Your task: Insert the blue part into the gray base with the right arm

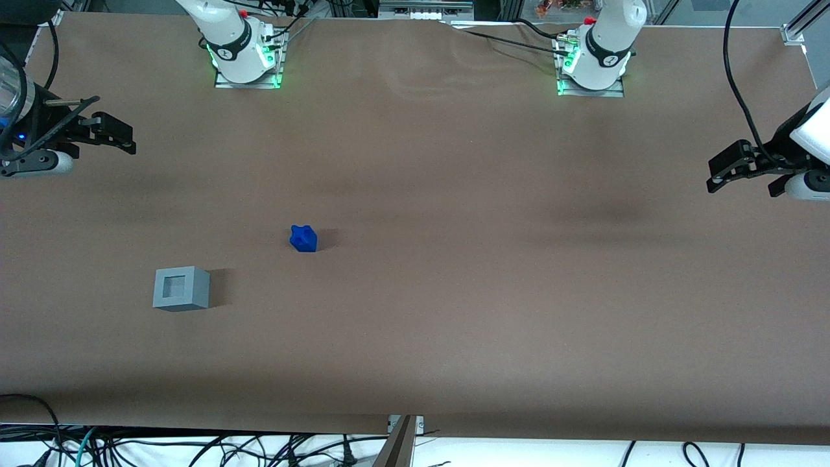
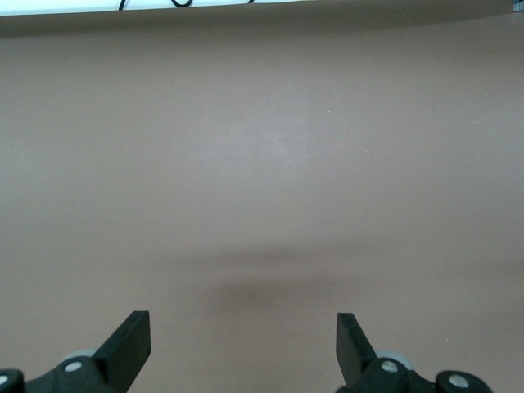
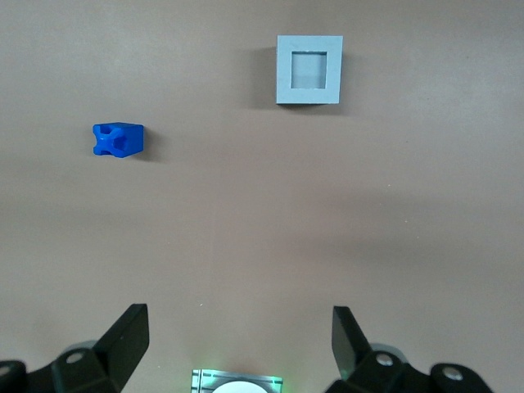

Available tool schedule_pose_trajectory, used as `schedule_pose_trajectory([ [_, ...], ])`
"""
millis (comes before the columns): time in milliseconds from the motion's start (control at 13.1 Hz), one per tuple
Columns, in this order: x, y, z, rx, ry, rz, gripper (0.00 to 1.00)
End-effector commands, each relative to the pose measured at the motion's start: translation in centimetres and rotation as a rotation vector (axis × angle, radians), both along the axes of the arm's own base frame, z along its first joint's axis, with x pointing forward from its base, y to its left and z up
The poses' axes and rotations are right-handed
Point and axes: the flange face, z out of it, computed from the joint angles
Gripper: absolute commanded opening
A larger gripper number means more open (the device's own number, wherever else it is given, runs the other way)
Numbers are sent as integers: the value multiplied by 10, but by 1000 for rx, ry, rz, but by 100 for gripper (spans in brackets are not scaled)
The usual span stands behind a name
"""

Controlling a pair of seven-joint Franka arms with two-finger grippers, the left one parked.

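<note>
Brown table (image 1: 454, 292), claw (image 3: 237, 336) raised, fingers spread, blue part (image 1: 303, 239) apart

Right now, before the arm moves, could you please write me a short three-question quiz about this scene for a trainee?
1. True or false: the blue part already sits in the gray base.
2. Which lies nearer the front camera, the part or the base?
3. The gripper is: A) shut on the part, B) open above the table, away from both, C) touching the base.

Key: 1 false; 2 the base; 3 B.
</note>
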Motion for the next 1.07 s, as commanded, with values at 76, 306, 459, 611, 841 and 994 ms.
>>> schedule_pose_trajectory([
  [76,-3,3,9,20,-2,-4,99],
  [306,-1,4,10,19,-12,10,99],
  [459,0,4,9,19,-14,7,99],
  [611,0,3,9,21,-14,7,99],
  [841,-1,3,8,21,-9,9,99],
  [994,-1,4,8,21,-8,10,99],
])
